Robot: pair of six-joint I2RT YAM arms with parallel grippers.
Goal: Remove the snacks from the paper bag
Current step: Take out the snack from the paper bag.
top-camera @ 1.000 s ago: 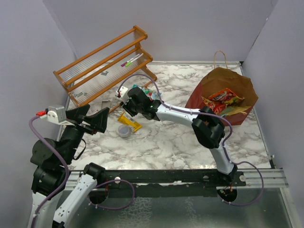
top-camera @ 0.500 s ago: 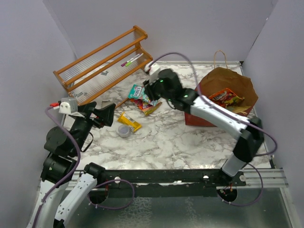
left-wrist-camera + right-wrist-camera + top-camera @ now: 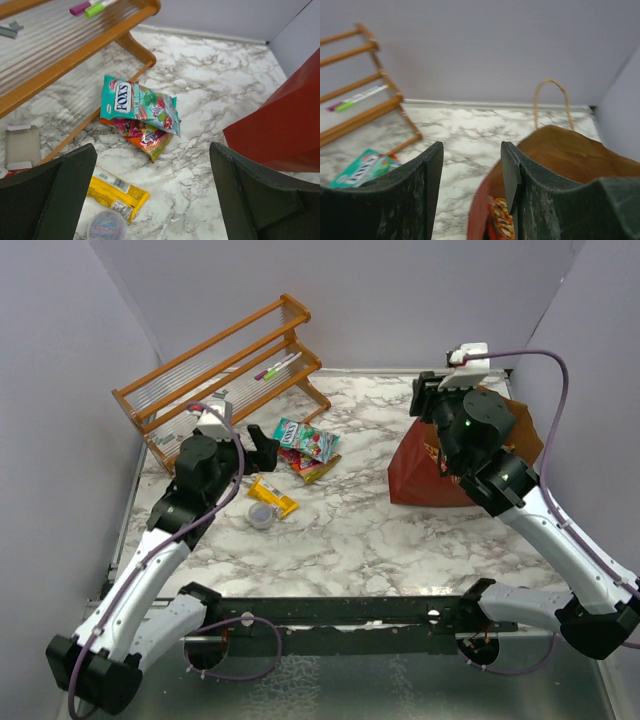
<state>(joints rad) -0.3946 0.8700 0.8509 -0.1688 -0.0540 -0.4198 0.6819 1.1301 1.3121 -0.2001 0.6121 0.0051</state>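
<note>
The paper bag [image 3: 415,472], dark red outside and brown inside, stands at the right with its mouth [image 3: 565,155] open. A red-orange snack [image 3: 499,220] shows inside it. My right gripper [image 3: 470,192] hovers open and empty at the bag's left rim. Three snacks lie on the table: a teal Fox's packet [image 3: 136,101] on top of an orange-red packet [image 3: 142,136], and a yellow packet [image 3: 117,193]. Above the marble, just short of them, my left gripper [image 3: 155,200] is open wide and holds nothing.
A slatted wooden rack [image 3: 215,375] stands at the back left with markers [image 3: 92,6] on its shelf. A small clear cup [image 3: 262,516] sits beside the yellow packet. The bag's twisted handle [image 3: 550,100] rises at the back. Walls close in on three sides.
My right arm has swung from the packets near the rack over to the paper bag, its jaws widening. My left arm has reached forward toward the packets.
</note>
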